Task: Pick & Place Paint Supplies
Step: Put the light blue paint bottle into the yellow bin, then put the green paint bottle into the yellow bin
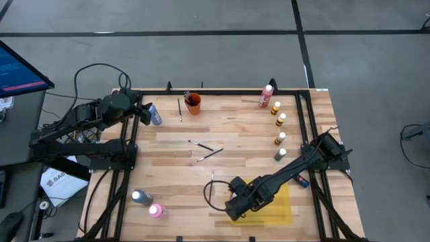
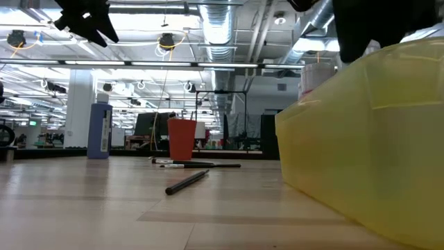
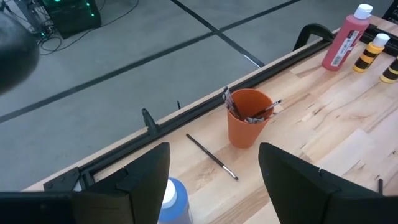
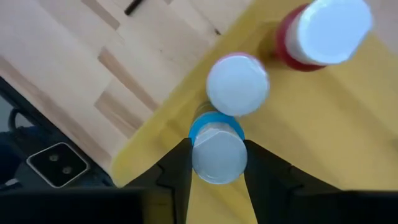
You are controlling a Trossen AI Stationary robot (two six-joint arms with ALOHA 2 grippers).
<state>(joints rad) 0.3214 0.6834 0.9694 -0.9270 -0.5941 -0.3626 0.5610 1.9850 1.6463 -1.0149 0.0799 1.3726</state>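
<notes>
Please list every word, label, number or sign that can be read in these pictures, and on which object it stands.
No text can be read with certainty.
Red bottle: the label has print, too blurred to read.
Blue bottle: the side label is too small to read.
Monitor: pink and blue bars, no legible words.

Between my right gripper's (image 4: 216, 163) fingers stands a blue bottle (image 4: 217, 149), upright on the yellow tray (image 4: 348, 143), white cap up; a pink bottle (image 4: 237, 84) touches it and a red bottle (image 4: 323, 34) stands just beyond. Another blue bottle (image 3: 173, 200) stands under my left gripper (image 3: 214, 186). A tall red bottle (image 1: 267, 96) and four small ones (image 1: 279, 131) line the right side. Loose brushes (image 1: 205, 149) lie mid-table.
</notes>
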